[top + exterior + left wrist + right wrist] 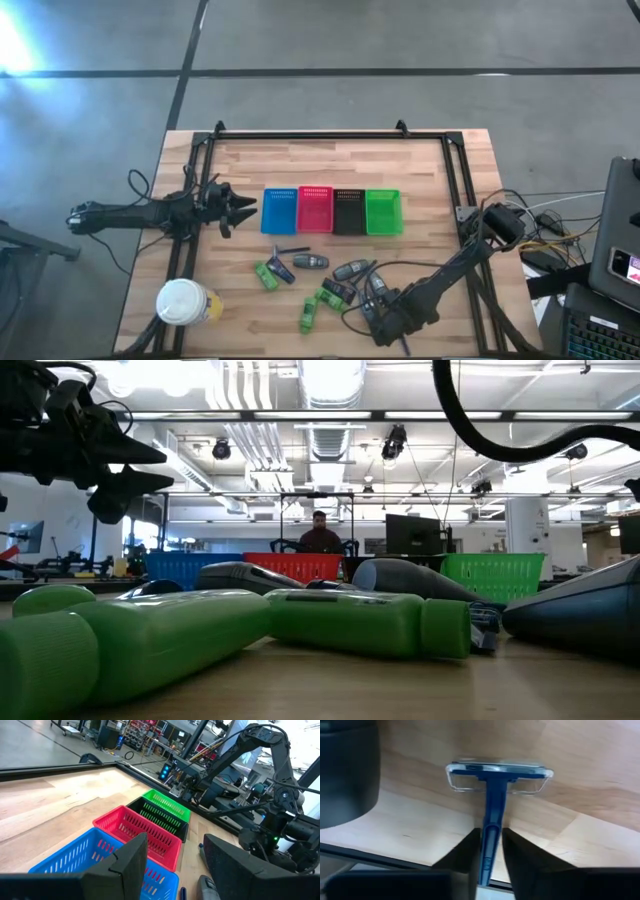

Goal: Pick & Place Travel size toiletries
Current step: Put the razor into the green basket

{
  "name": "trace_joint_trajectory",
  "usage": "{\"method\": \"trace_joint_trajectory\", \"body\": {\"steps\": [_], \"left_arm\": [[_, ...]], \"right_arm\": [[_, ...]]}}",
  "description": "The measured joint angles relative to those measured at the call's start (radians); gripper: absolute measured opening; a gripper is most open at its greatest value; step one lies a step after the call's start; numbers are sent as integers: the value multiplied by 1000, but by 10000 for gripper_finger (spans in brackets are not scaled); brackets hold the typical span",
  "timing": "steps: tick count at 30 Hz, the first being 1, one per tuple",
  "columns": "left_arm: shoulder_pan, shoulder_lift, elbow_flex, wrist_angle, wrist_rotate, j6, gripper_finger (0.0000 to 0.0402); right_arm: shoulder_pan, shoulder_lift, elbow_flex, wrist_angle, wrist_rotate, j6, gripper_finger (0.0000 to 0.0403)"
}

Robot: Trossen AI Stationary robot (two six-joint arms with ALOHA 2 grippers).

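Travel size toiletries lie loose on the near half of the table: green bottles [265,275] [308,318], grey oval tubes [310,262] [350,269] and a thin dark stick [290,251]. A blue razor [492,815] with a clear cap over its head shows in the right wrist view. My right gripper [378,325] [489,857] stands over the near right part of the table, pointing steeply down, shut on that razor. My left gripper [245,210] [175,870] hovers open at the left, just beside the blue basket [279,211], with nothing between its fingers. My right gripper pinches the razor's blue handle [489,845] between its two fingers [465,855], at the end away from the head. The fingers come from above, slanting down, and lie along the handle. The capped head [499,776] is over the wood; whether it rests there I cannot tell.
A row of slotted baskets stands mid-table: blue, red [314,210], black [348,211], green [383,212]. A white-lidded cup [183,302] stands at the near left corner. A black frame [330,135] runs along the table's edges. A person [320,535] sits far behind.
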Motion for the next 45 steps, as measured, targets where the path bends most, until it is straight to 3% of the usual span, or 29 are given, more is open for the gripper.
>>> {"method": "trace_joint_trajectory", "body": {"steps": [5,11,21,29,33,37,41,45], "left_arm": [[0,0,0,0,0,0,200],[0,0,0,0,0,0,200],[0,0,0,0,0,0,200],[0,0,0,0,0,0,200],[0,0,0,0,0,0,200],[0,0,0,0,0,0,200],[0,0,0,0,0,0,200],[0,0,0,0,0,0,200]], "right_arm": [[2,-1,0,-1,4,-21,23],[5,-41,-1,-29,85,-35,25],[3,-259,-14,-113,148,-44,24],[-51,-479,-110,-131,482,55,34],[-153,-576,-175,-164,579,8,35],[-319,-661,-238,-163,586,-153,34],[-535,-733,-298,-162,519,-345,34],[-740,-771,-336,-152,385,-524,35]]}}
